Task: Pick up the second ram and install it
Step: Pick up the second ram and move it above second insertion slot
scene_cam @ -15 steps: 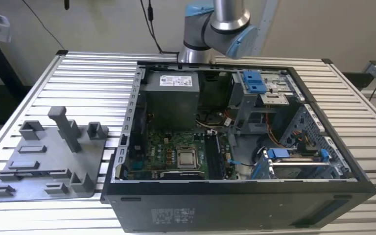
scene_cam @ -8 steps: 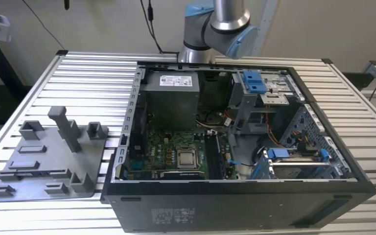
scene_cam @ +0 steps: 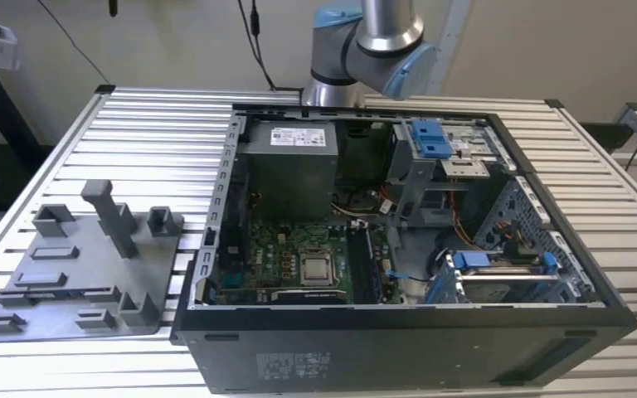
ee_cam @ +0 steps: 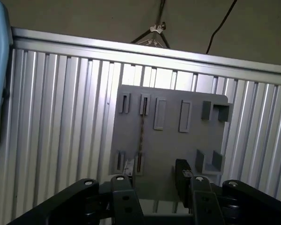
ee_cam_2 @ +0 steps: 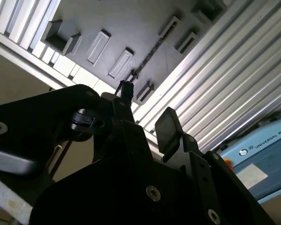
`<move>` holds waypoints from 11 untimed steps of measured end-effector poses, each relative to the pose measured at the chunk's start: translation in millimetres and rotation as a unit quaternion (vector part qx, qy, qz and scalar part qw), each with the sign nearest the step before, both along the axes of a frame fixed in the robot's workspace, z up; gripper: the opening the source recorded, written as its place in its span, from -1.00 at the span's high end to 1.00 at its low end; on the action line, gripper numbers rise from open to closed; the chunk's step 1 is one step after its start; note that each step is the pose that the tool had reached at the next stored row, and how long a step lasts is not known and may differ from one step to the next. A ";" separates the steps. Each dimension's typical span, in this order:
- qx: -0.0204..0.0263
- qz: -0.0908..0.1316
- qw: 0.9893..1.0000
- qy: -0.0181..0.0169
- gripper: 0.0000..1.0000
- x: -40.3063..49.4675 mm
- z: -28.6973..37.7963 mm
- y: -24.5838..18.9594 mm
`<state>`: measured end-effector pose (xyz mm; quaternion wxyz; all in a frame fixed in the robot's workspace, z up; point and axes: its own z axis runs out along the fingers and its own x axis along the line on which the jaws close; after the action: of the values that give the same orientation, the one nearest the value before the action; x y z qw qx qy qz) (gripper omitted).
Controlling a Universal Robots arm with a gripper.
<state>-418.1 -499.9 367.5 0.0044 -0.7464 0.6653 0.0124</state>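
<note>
The second ram (ee_cam: 141, 136) is a thin dark strip standing on edge between two slots of the grey holder tray (ee_cam: 171, 140). In the second wrist view the ram (ee_cam_2: 152, 50) runs across the same tray (ee_cam_2: 131, 23). My gripper (ee_cam: 152, 183) hangs above the tray, open, with nothing between its black fingers (ee_cam: 181, 174). In both wrist views the ram lies a little past the fingertips (ee_cam_2: 166, 125) of the gripper (ee_cam_2: 147, 112), apart from them. In the exterior view the tray (scene_cam: 92, 278) sits left of the computer case, with the ram (scene_cam: 62, 291) as a dark line near its front.
The open computer case (scene_cam: 584, 274) holds the motherboard (scene_cam: 285, 261) and a grey power supply (scene_cam: 288, 166). A tall post (scene_cam: 114, 214) and several low blocks rise from the tray. All of this rests on a slatted aluminium table (scene_cam: 153, 141). The arm (scene_cam: 368, 41) stands behind the case.
</note>
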 end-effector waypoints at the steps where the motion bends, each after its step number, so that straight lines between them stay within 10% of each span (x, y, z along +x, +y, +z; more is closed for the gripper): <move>1: 0.000 -0.001 1.000 0.000 0.04 0.0 -1.2 0.0; 11: 0.000 -0.016 1.000 -0.003 0.04 -0.1 -12.2 -0.5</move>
<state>-418.2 -500.4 355.3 0.0069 -0.7355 0.6774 0.0098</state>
